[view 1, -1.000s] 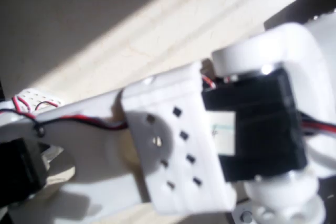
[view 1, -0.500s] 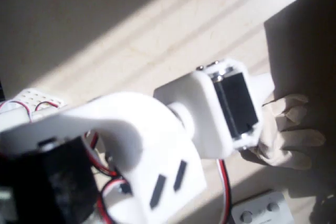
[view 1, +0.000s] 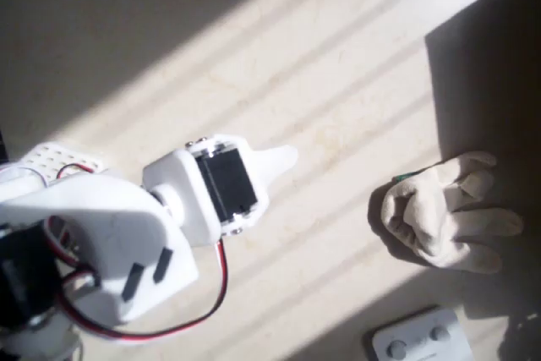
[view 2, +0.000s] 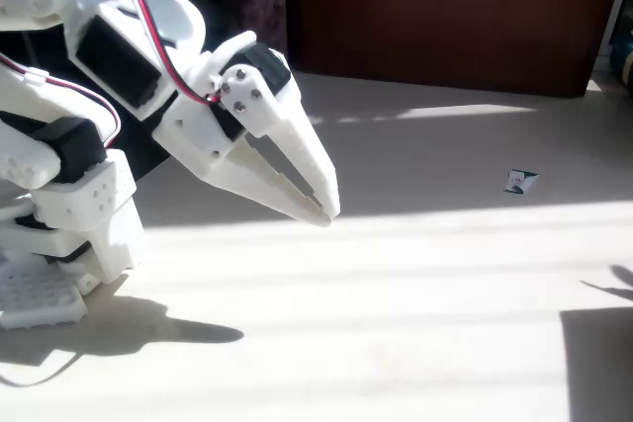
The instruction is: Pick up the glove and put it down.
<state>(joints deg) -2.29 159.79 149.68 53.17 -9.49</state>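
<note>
Gripper (view 2: 321, 207) first: mine hangs above the bench (view 2: 396, 323), angled down, its two tapered fingers drawn together until the tips meet, with nothing between them. Seen from overhead, the pale tip (view 1: 279, 158) pokes out past the black servo, over bare sunlit surface.

Further off in the overhead view, toward the right of the picture, the glove (view 1: 444, 217) lies crumpled on the bench, half in sun and half in the dark shadow there, its thick fingers pointing right. It is well apart from my gripper and I touch no part of it. Just below it in that view sits the white button box (view 1: 420, 340), near but clear of the glove. Farthest back in the fixed view, a small card (view 2: 518, 181) lies alone on the bench near the dark wall.

As I judge it, either nothing of the task is done or all of it is; from this moment alone I cannot tell. If the pick remains, I would have to spread the fingers, travel across to the glove, come down over the bunched fabric, pinch it, lift, and set it back down.
</note>
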